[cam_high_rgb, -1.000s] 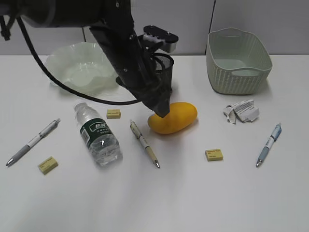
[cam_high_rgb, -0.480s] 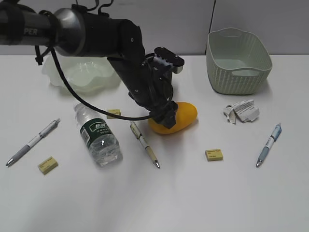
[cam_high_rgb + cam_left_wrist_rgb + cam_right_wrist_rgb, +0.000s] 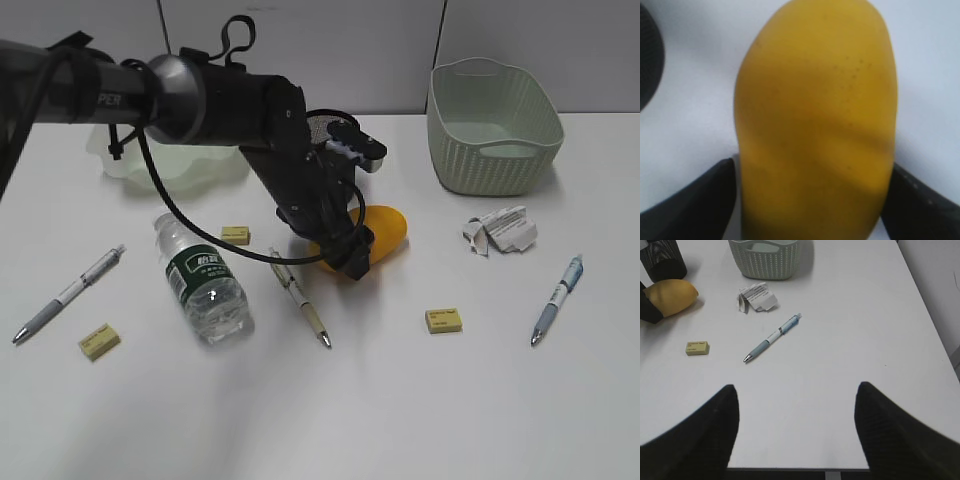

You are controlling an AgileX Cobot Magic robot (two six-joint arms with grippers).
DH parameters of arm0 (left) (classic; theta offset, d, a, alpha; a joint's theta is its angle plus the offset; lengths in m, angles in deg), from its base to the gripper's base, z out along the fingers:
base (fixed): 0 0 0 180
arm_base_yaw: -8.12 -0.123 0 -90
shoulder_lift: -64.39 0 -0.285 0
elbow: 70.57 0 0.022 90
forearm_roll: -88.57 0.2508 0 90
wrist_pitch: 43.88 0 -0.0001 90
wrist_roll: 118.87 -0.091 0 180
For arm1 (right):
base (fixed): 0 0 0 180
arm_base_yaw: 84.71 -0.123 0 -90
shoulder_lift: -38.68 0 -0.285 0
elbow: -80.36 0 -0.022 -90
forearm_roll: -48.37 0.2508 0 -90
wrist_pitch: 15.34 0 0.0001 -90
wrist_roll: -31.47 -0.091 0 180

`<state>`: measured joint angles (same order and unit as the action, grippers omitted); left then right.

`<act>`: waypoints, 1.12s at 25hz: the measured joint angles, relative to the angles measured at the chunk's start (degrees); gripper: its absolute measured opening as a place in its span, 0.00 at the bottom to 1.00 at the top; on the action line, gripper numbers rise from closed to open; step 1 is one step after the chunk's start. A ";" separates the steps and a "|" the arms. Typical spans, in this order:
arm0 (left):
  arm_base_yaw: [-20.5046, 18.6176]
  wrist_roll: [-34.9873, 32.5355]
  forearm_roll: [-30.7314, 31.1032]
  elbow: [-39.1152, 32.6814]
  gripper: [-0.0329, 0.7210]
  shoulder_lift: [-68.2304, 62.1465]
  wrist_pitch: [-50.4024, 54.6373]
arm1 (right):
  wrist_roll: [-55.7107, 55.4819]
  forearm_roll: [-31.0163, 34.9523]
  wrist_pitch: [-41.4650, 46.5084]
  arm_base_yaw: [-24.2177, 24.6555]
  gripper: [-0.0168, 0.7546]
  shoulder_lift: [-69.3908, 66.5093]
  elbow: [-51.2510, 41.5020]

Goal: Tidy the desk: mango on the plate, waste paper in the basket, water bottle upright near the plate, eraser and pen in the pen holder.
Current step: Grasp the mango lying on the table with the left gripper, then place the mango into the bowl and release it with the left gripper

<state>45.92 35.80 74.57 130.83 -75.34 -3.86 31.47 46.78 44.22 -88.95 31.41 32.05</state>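
Yellow mango [image 3: 815, 125] between left jaws

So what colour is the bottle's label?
Dark green, on the bottle; the exterior view shows it best.
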 joint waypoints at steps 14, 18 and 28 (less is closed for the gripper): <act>0.00 -0.04 -2.59 1.06 0.79 -0.37 0.87 | 0.00 0.00 0.00 0.00 0.76 0.00 0.00; 0.00 -0.04 -2.60 1.06 0.79 0.52 2.06 | 0.00 0.00 0.00 0.00 0.76 0.00 0.00; -0.13 -0.04 -2.41 1.72 0.79 12.28 2.62 | 0.00 0.00 0.00 0.00 0.76 0.00 0.00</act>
<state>45.79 35.76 72.16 132.55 -63.05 -1.24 31.47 46.78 44.22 -88.95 31.41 32.05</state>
